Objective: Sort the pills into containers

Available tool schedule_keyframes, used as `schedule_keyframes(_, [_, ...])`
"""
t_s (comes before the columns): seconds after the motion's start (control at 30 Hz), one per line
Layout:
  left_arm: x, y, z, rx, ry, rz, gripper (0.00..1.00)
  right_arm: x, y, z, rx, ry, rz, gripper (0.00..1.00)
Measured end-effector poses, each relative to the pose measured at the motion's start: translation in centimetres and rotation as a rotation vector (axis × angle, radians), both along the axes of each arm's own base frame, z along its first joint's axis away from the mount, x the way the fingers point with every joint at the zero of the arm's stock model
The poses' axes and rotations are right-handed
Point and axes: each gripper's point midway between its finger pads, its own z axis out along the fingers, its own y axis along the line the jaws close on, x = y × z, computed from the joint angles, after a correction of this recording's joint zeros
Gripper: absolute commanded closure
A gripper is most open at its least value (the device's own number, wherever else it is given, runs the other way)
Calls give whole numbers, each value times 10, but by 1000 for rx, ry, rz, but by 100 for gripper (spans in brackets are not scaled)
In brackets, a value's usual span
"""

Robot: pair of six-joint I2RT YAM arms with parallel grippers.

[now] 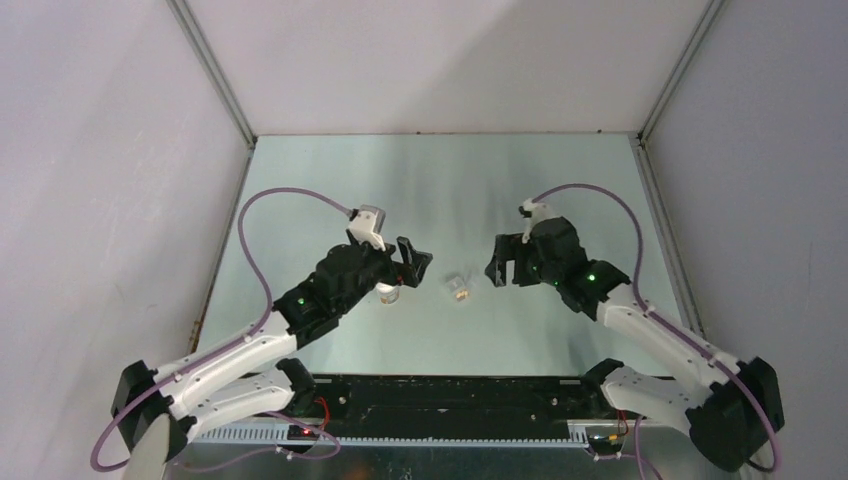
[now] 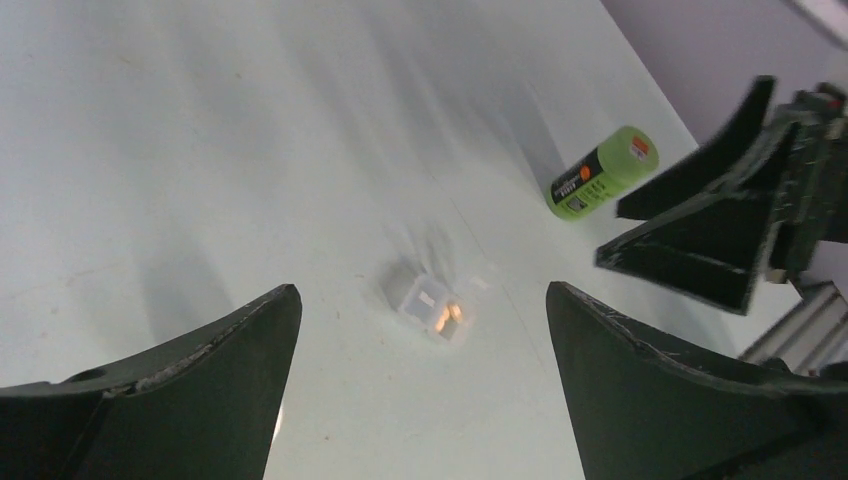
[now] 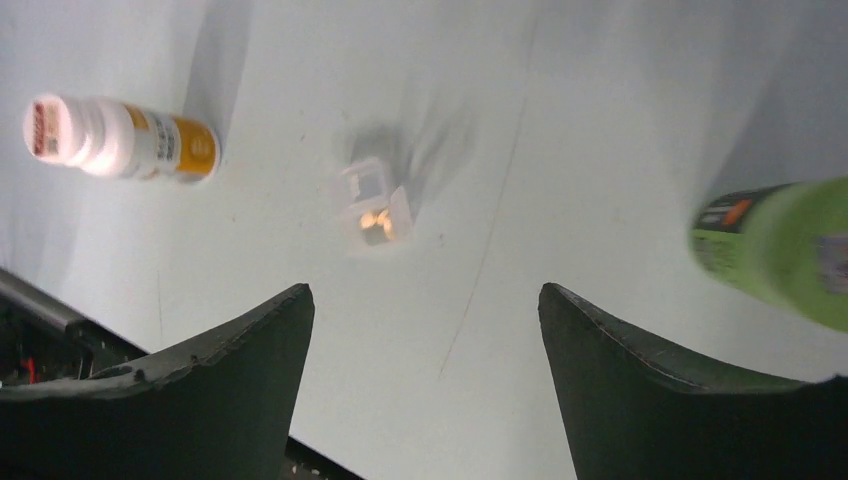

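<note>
The small translucent pill box (image 1: 459,286) sits on the table between my two grippers. One compartment holds orange pills (image 2: 445,317). The box also shows in the left wrist view (image 2: 418,296) and in the right wrist view (image 3: 374,203), with the pills (image 3: 376,220) in its near compartment. My left gripper (image 1: 417,262) is open and empty just left of the box; in its own view (image 2: 422,290) the box lies ahead between the fingers. My right gripper (image 1: 497,264) is open and empty just right of the box, and its own view (image 3: 425,288) shows the box ahead of the fingers.
A white bottle with an orange label (image 3: 120,140) stands upright by the left gripper (image 1: 388,293). A green bottle (image 2: 603,172) stands upright near the right gripper (image 3: 780,250). Grey walls enclose the table; a black rail (image 1: 450,395) runs along the near edge.
</note>
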Motion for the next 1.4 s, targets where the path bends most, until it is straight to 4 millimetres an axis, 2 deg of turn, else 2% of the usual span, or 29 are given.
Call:
schedule_keyframes(0.17, [-7, -14, -15, -43, 80, -46, 13, -5, 24, -35, -2, 120, 95, 23])
schedule_keyframes(0.33, [-13, -21, -35, -83, 148, -65, 16, -5, 39, -61, 4, 193, 163, 41])
schedule_keyframes(0.4, [-15, -22, -42, -98, 166, -66, 16, -4, 45, -67, 17, 206, 192, 45])
schedule_keyframes(0.53, [-19, -22, -52, -119, 189, -67, 16, 0, 55, -76, 53, 232, 235, 46])
schedule_keyframes(0.67, [-19, -23, -50, -140, 193, -64, 16, 5, 58, -89, 67, 255, 252, 45])
schedule_keyframes(0.8, [-18, -25, -45, -164, 187, -65, 16, 9, 62, -98, 75, 263, 265, 49])
schedule_keyframes(1.0, [-17, -28, -41, -191, 185, -67, 16, 15, 69, -105, 101, 260, 292, 64])
schedule_keyframes(1.17, [-19, -29, -44, -202, 197, -70, 16, 17, 73, -107, 123, 259, 307, 74])
schedule_keyframes(1.4, [-20, -31, -47, -211, 215, -76, 16, 19, 73, -111, 136, 272, 312, 81])
